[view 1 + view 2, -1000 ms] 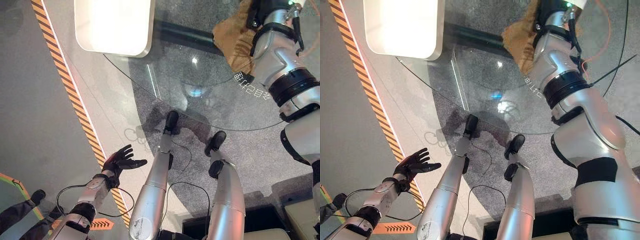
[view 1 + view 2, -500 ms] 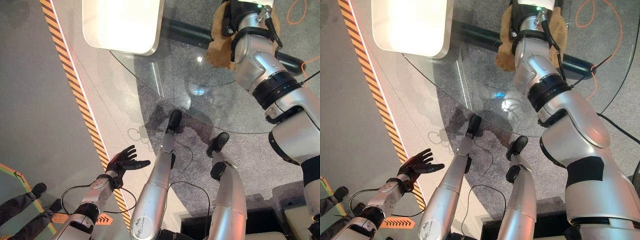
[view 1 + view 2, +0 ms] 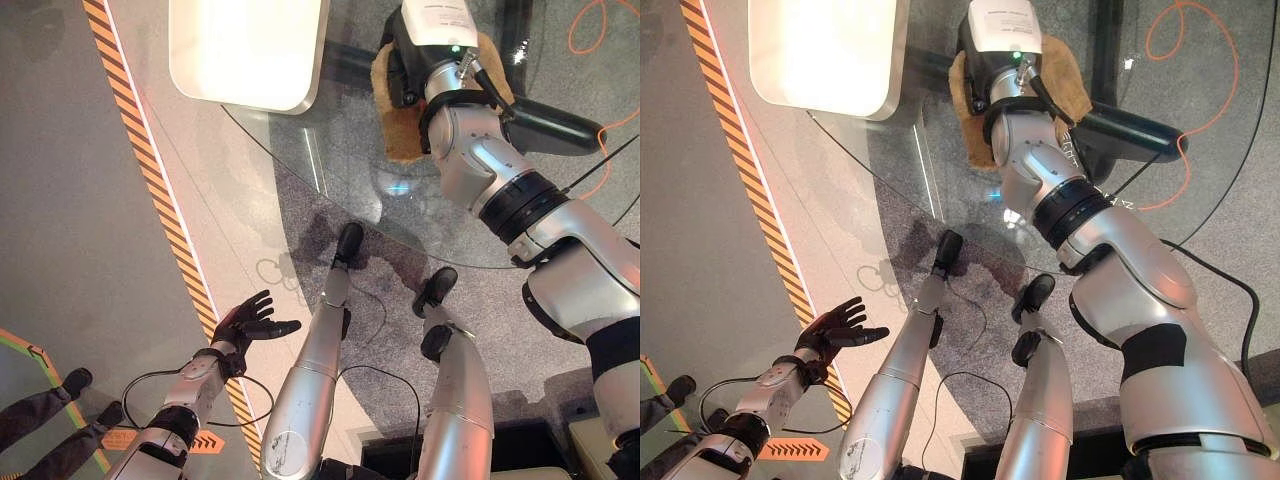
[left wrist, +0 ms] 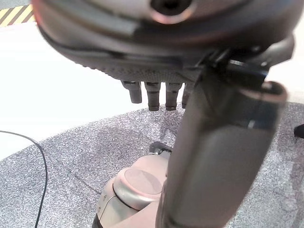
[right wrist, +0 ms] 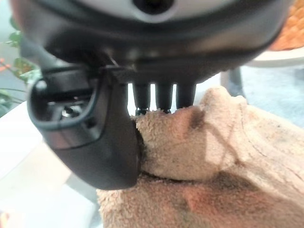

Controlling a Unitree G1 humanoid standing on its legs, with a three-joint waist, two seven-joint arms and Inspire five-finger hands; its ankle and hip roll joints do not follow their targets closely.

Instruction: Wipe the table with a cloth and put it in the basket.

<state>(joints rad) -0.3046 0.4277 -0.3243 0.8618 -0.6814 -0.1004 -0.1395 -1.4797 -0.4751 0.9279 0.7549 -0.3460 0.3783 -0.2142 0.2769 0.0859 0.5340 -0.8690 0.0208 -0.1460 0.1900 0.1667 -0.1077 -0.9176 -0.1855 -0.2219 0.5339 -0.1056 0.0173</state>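
Half done at best, I'd say: the wiping is under way and the basket part hasn't started

Left eye view: right hand (image 3: 405, 60) is at the top of the frame, down on the tan cloth (image 3: 398, 125), which lies bunched up on the glass table (image 3: 300, 150). The wrist camera box covers most of the hand, so the fingers are hard to read from here. Left hand (image 3: 245, 322) hangs lower left over the floor, fingers spread, holding nothing. A white tray-ish thing (image 3: 250, 50) sits upper left; it's blown out by glare, so can't say if that's the basket. A person's legs (image 3: 40, 420) poke in at the bottom left corner.

Right eye view: same picture. Cloth (image 3: 970, 115) sticks out on both sides of the forearm, upper middle. How much of the glass is wiped, no clue, it's see-through with reflections.

Left wrist view: fingers (image 4: 153, 97) straight in a row, nothing past them but floor and the robot's own leg.

Right wrist view: thumb and fingers (image 5: 156, 97) are dug into a fold of cloth (image 5: 228, 156), pinching it. An orange woven patch (image 5: 289, 40) shows at the upper right edge, maybe the basket, cut off though
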